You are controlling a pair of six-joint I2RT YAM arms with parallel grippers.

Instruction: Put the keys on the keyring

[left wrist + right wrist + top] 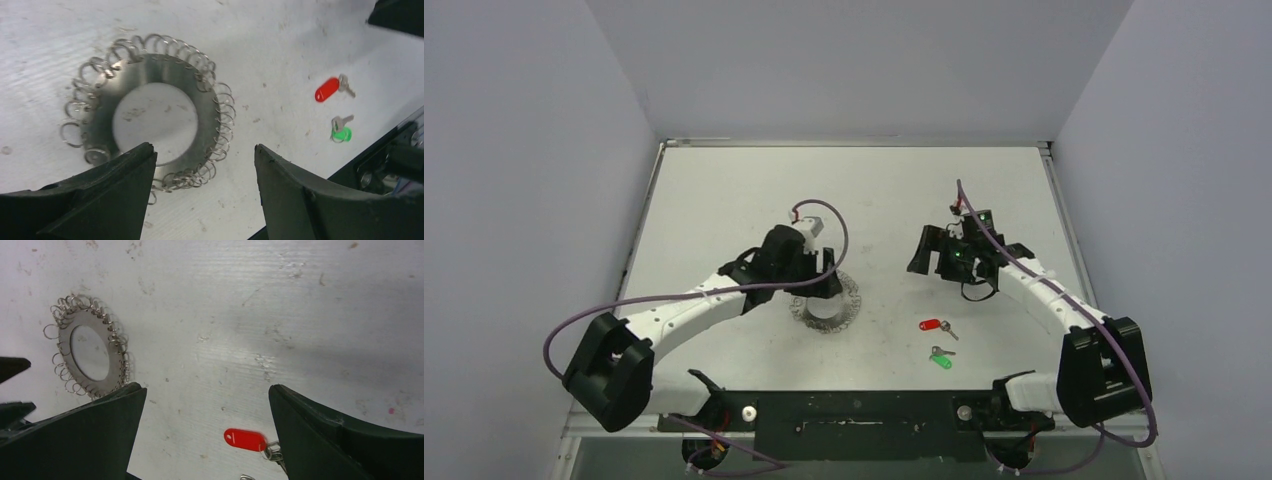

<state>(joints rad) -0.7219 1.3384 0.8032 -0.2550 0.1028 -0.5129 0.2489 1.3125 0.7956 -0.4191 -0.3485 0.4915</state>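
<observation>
Under left gripper (202, 155): jaws spread wide, gripping nothing, over keyring (165, 69). Keyring flat on tabletop (280, 45), wire loops (75, 107) fringing it all round. Right gripper (207, 390): jaws fully apart, empty, above bare tabletop. Red-tagged key (327, 89) and green-tagged key (341, 132) lie loose, close together, well apart from keyring, on right arm's side.
</observation>
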